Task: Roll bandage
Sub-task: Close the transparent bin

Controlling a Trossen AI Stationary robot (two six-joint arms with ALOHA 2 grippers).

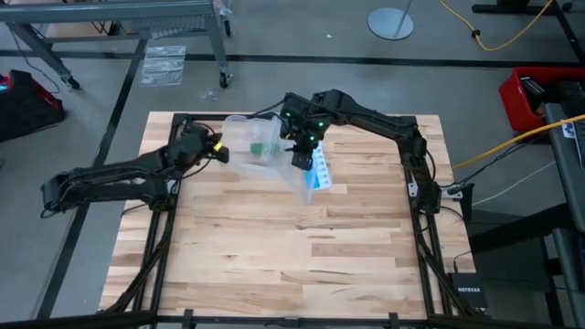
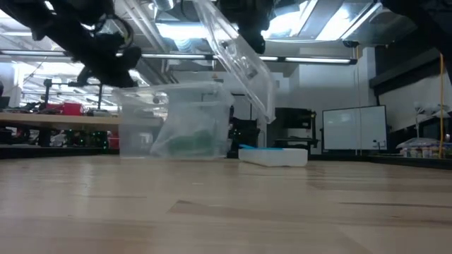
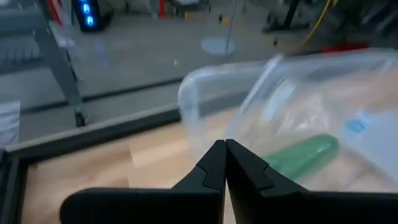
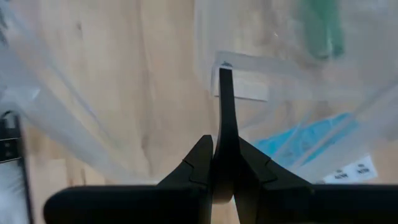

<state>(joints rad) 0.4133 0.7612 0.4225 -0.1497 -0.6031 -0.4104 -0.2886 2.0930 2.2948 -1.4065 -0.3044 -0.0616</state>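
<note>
The dark green bandage lies as a small roll inside a clear plastic container that stands on the table's far middle. It also shows in the left wrist view, the right wrist view and the low view. My right gripper is shut on the container's clear lid, held above the container's right side. My left gripper is shut at the container's left wall; I cannot tell whether it touches the wall. My right gripper pinches the clear lid by a thin edge between its two fingers, coming from above and pointing down. The lid is lifted clear and hangs tilted, its lower end over the table beside the container.
A blue-and-white pill organizer box lies flat on the table just right of the container, under the lifted lid; it also shows in the low view. The near half of the wooden table is bare wood.
</note>
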